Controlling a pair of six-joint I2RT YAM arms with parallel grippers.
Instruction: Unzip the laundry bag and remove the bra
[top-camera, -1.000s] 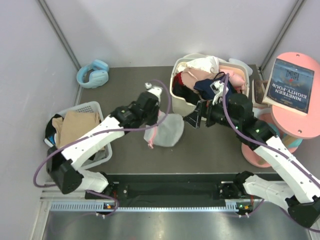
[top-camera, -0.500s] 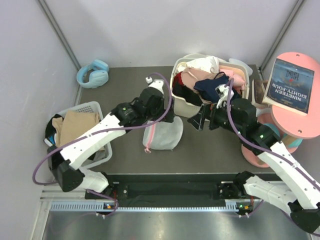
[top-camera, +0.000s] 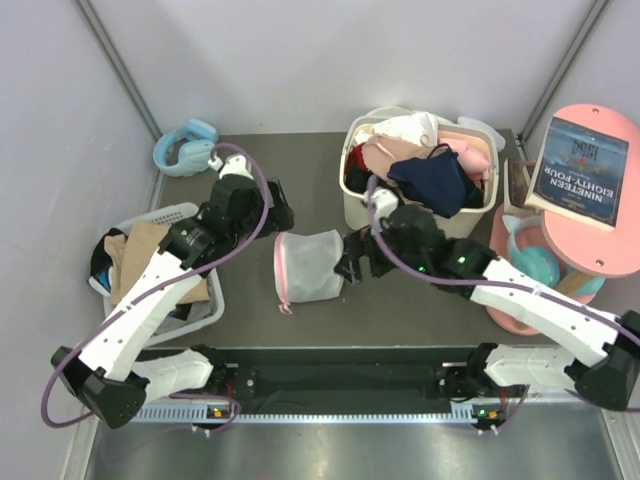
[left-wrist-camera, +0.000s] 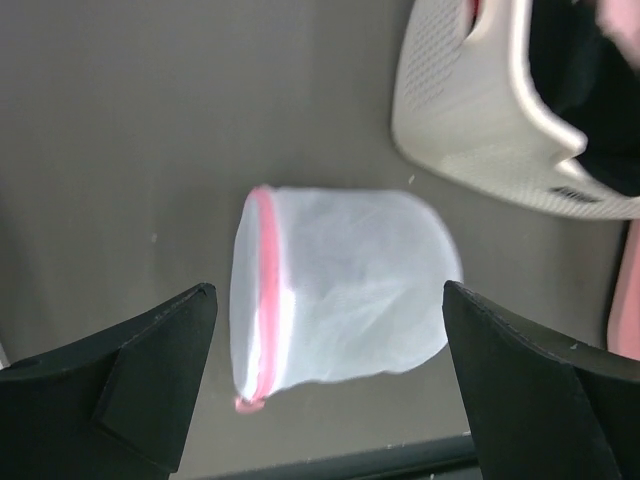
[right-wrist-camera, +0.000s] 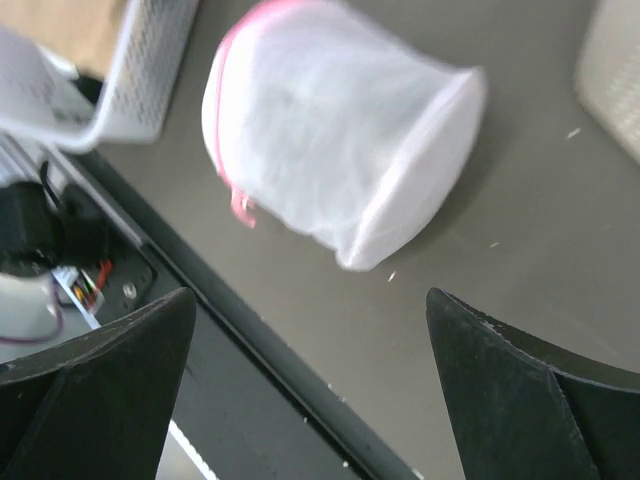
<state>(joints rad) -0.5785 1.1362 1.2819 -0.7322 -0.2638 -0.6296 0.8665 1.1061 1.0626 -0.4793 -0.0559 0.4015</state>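
The laundry bag (top-camera: 308, 267) is a white mesh pouch with pink zipper trim, lying on its side on the dark table, free of both grippers. In the left wrist view the laundry bag (left-wrist-camera: 340, 300) lies below and between the spread fingers of my left gripper (left-wrist-camera: 328, 290), which hangs open above it. My left gripper (top-camera: 278, 216) sits up and to the left of the bag. My right gripper (top-camera: 352, 262) is at the bag's right edge, open and empty; the laundry bag (right-wrist-camera: 330, 130) lies ahead of my right gripper (right-wrist-camera: 308, 295). The bra is out of view; nothing dark shows through the mesh.
A cream basket (top-camera: 360, 210) piled with pink, white and navy clothes stands behind the bag. A white basket (top-camera: 190, 215) holding tan cloth is at the left edge. Blue headphones (top-camera: 187, 147) lie at the back left. A pink round stand (top-camera: 610, 255) carrying a book is at the right.
My left gripper opened, let go of the bag and drew back up and to the left. The bag dropped flat onto the table. My right gripper swung left and down to the bag's right side.
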